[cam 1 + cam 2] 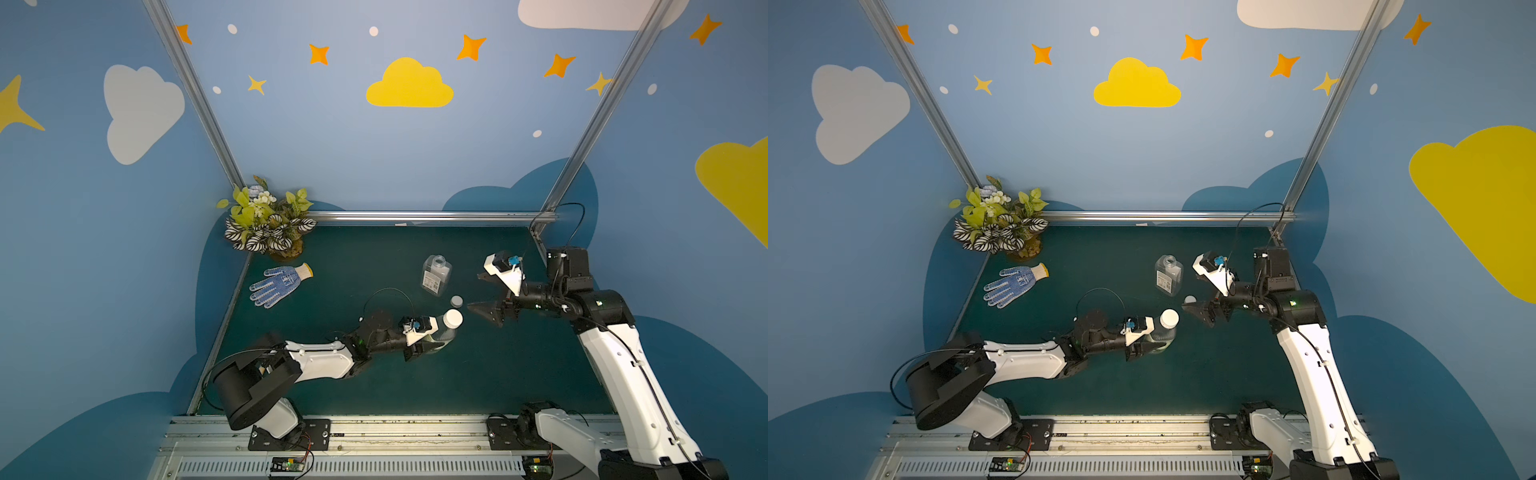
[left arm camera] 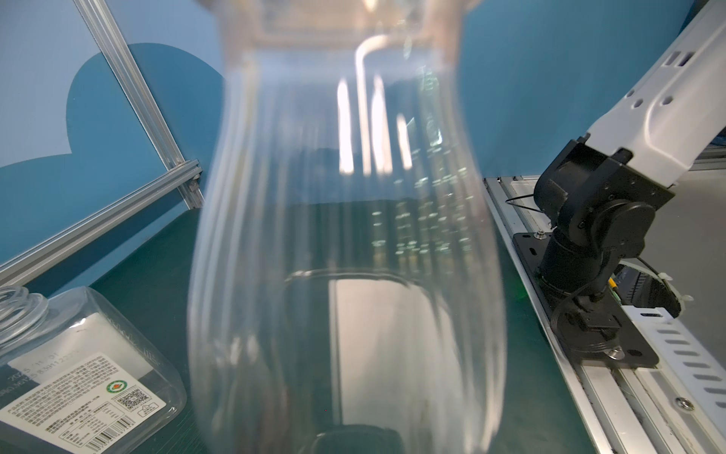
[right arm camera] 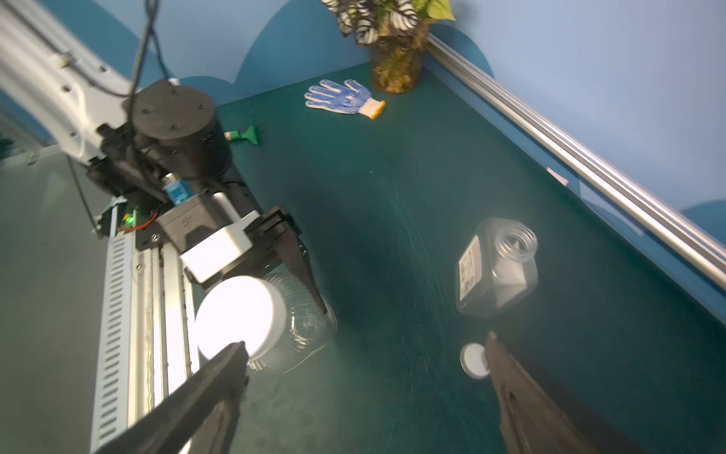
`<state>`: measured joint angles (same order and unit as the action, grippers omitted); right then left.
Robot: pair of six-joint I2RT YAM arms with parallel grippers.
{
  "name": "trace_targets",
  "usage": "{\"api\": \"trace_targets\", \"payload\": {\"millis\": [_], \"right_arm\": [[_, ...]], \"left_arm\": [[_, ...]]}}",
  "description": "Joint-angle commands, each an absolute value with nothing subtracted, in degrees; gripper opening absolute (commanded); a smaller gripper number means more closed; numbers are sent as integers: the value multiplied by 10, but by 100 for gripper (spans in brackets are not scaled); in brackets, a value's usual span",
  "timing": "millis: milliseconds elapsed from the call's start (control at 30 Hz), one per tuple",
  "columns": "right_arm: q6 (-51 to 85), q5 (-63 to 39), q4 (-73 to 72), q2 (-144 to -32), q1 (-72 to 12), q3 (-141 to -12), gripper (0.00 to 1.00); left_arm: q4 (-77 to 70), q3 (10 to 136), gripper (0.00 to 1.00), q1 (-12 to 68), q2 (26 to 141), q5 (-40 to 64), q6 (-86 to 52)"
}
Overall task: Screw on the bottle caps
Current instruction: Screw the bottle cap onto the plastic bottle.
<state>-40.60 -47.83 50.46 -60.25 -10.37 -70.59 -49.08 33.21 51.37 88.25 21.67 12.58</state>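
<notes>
Top views overlook the table [image 1: 498, 374]; close wrist views share the square bottle [image 2: 86, 377].

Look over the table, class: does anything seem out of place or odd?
The squat clear plastic bottle with a white label stands uncapped, while a small white round cap lies loose on the green mat beside it. A blue-dotted white work glove also lies there, unrelated to bottles.

loose cap [image 1: 456, 301] | behind it: square bottle [image 1: 436, 275] | before it: round bottle [image 1: 448, 332]
</notes>
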Motion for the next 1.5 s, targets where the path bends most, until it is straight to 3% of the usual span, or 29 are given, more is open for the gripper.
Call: {"api": "trace_targets", "payload": {"millis": [0, 133, 167, 200, 767, 1467], "right_arm": [[-501, -536, 523, -606, -108, -700, 98], [-512, -510, 529, -635, -148, -702, 98], [-516, -498, 528, -638, -159, -701, 98], [-519, -487, 525, -641, -169, -697, 98], [-519, -466, 450, -656, -213, -681, 95], [-541, -471, 472, -692, -241, -722, 62]], "left_arm": [[-511, 331, 25, 511, 868, 226, 123], [-519, 327, 25, 510, 867, 226, 122], [-520, 326, 24, 510, 868, 57, 121], [-520, 325, 25, 509, 867, 40, 121], [-525, 327, 24, 507, 873, 71, 117], [-525, 327, 24, 508, 873, 85, 116]]}}
